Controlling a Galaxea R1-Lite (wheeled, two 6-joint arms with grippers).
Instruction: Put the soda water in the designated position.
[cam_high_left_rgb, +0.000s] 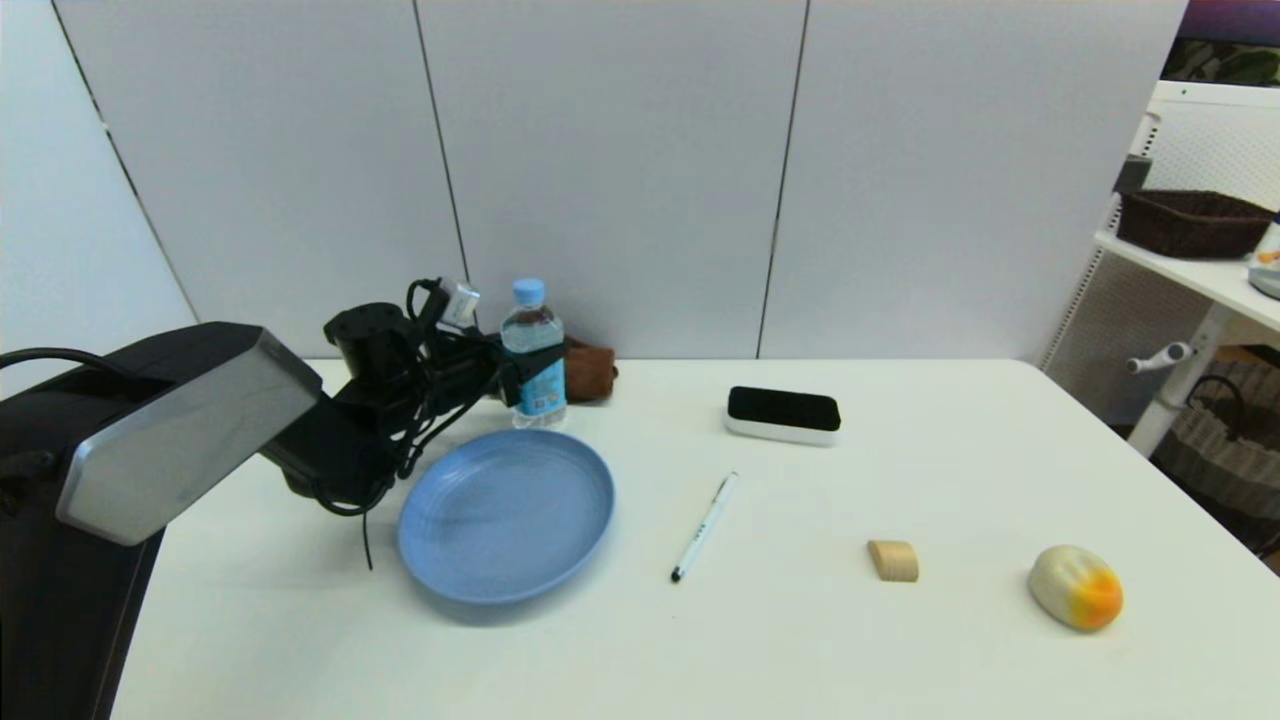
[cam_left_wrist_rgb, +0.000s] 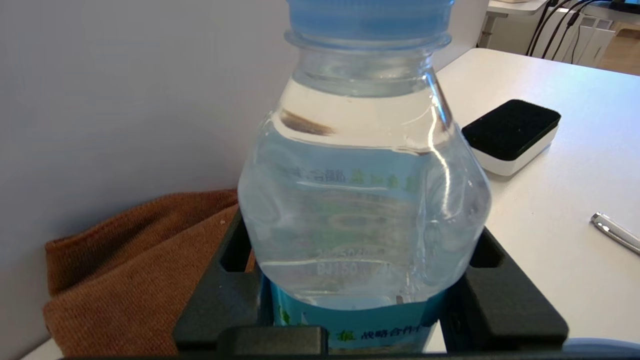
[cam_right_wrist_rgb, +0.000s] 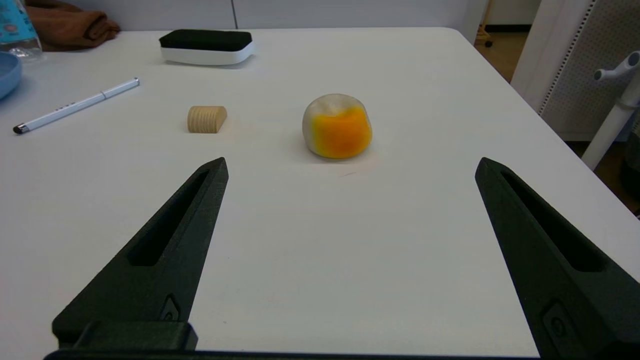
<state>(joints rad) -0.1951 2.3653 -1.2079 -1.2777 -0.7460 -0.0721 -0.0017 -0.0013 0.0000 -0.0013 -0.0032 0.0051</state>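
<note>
Your head cam looks down and forward over the whole white table (cam_high_left_rgb: 800, 640). The left wrist cam sits super close behind the soda water (cam_left_wrist_rgb: 362, 200), facing the back wall. The right wrist cam hangs low over the table's right side, looking across it. All three catch the black-topped eraser (cam_high_left_rgb: 783, 414), and the brown cloth (cam_left_wrist_rgb: 140, 270) shows in each too.

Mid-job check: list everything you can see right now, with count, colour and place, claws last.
soda water: 1, clear, blue cap and label, table's far left, upright
plate: 1, blue, in front of the bottle
cloth: 1, brown, behind the bottle
eraser: 1, black on white, far centre
pen: 1, white, centre
wooden block: 1, tan, right of pen
squishy toy: 1, cream and orange, near right
left claw: shut on the bottle
right claw: open, above the table's right side
</note>
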